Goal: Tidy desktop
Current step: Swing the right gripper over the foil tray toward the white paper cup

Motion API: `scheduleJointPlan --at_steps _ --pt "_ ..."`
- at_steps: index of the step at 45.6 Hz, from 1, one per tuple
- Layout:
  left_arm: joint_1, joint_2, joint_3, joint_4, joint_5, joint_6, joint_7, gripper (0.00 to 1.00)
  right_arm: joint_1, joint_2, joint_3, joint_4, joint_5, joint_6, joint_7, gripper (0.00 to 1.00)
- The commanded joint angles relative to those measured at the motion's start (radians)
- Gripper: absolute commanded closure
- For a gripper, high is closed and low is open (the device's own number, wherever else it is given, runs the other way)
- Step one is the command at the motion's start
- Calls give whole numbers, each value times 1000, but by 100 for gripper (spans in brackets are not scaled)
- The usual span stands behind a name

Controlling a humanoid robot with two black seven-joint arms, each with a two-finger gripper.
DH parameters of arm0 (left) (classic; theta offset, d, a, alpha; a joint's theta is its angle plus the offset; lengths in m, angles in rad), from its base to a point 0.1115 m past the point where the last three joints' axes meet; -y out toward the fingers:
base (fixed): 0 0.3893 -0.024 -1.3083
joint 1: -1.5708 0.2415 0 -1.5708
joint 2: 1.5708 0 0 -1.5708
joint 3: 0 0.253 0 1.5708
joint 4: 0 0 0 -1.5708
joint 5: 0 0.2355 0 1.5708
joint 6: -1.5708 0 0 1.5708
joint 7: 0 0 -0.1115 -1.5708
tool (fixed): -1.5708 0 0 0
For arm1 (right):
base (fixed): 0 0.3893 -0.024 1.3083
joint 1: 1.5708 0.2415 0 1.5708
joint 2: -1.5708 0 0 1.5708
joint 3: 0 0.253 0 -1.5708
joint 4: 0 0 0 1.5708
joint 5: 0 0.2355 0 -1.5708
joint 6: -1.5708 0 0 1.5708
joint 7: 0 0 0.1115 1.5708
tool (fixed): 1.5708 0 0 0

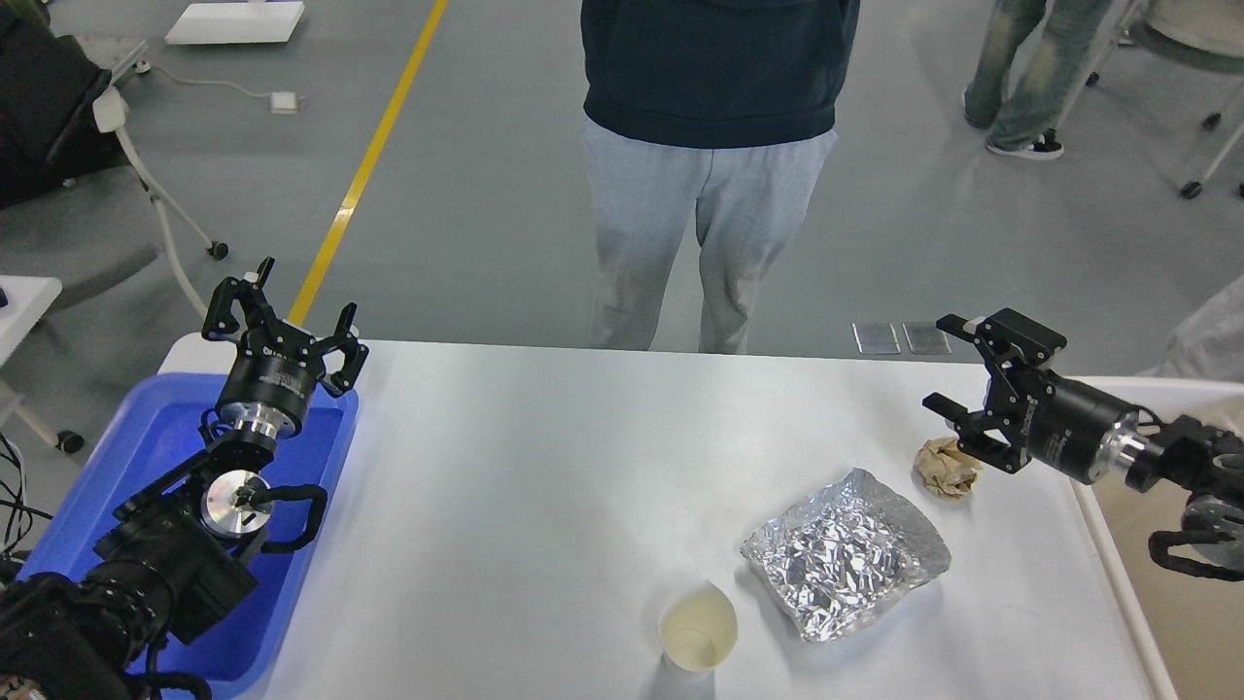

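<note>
The desktop (pixel 544 457) carries three loose items, all gathered on the side served by the right arm. The right gripper (pixel 948 365) hangs above the far right part of the surface with its jaws spread wide and nothing between them, the fingers pointing leftward across the table. The crumpled brown paper ball (pixel 947 468) lies just below and slightly toward the robot from those fingertips, very near them in the view but not touching; how high the gripper stands over it cannot be judged from this one angle. The creased foil sheet (pixel 846 554) lies further toward the robot and to the left of the right gripper, its long axis running diagonally from near-left to far-right, one corner pointing at the paper ball. The paper cup (pixel 697 633) stands upright, mouth open, further still in the same direction, near the desktop's near edge. The left gripper (pixel 287 311) is also wide open and empty, fingers pointing away from the robot, poised over the far end of the blue tray (pixel 97 486) at the desktop's left edge; every item lies well apart from it, off to its right. A beige bin (pixel 1166 583) sits directly beneath the right arm's wrist, beyond the desktop's right edge. Assessment: the right arm is plainly the nearer one, and the paper ball is its closest candidate, calling for a drop and slight pull back.
</note>
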Motion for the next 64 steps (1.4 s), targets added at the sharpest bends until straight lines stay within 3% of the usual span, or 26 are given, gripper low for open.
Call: scheduleJointPlan --at_steps 1,7,12,19,20,22,27,54,64 --pt "0 0 0 0 -1 0 0 0 129 -63 -80 119 -326 58 8 0" --pt "-1 0 0 0 -1 0 0 0 189 -66 -94 176 -435 126 5 0" --pt "-1 0 0 0 1 0 0 0 275 -56 -140 180 -526 296 -36 0" --pt "-1 0 0 -2 1 0 2 0 404 -8 -229 183 -540 379 -205 0" --pt "-1 -2 0 -2 1 0 2 0 436 27 -238 185 -540 382 -263 0" --pt "-1 -2 0 -3 1 0 2 0 462 59 -238 189 -538 385 -311 0" --pt "-1 -2 0 -3 1 0 2 0 502 110 -242 199 -538 413 -389 0" --pt "-1 -2 0 -3 1 -1 2 0 588 470 -370 202 -629 423 -392 0" --pt "-1 -2 0 -3 1 0 3 0 484 497 -400 179 -784 394 -389 0"
